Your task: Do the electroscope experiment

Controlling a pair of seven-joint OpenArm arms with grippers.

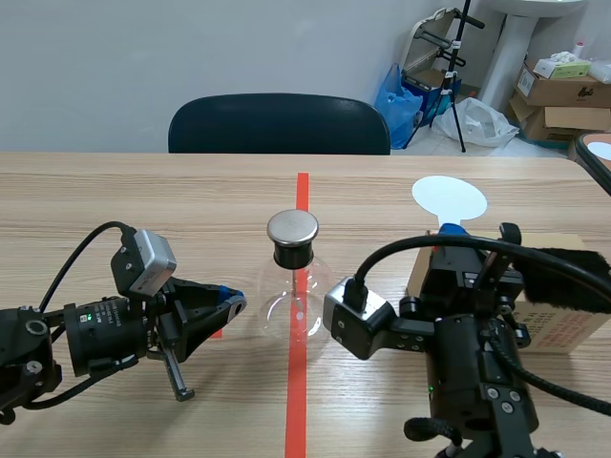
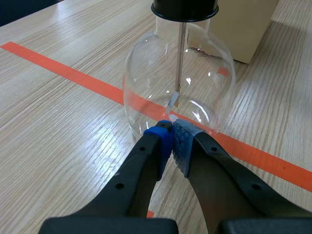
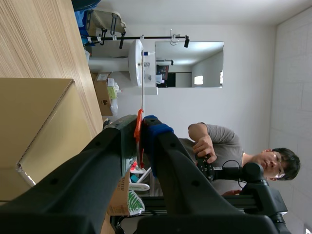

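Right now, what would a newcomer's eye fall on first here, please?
The round glass flask with its metal cap, standing on the orange tape line mid-table. The left gripper, shut, points at its base; the right gripper holds a white paddle beside a cardboard box.

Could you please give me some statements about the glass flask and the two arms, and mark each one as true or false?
1. The round clear glass flask with the black stopper stands on the orange-red tape line. True.
2. The left arm's jaws are wide open around the flask. False: they are shut, pads together, close beside its lower wall.
3. A flat silver metal disc tops the stopper. True.
4. The right arm's jaws hold nothing. False: they are shut on the thin handle of a white round paddle.
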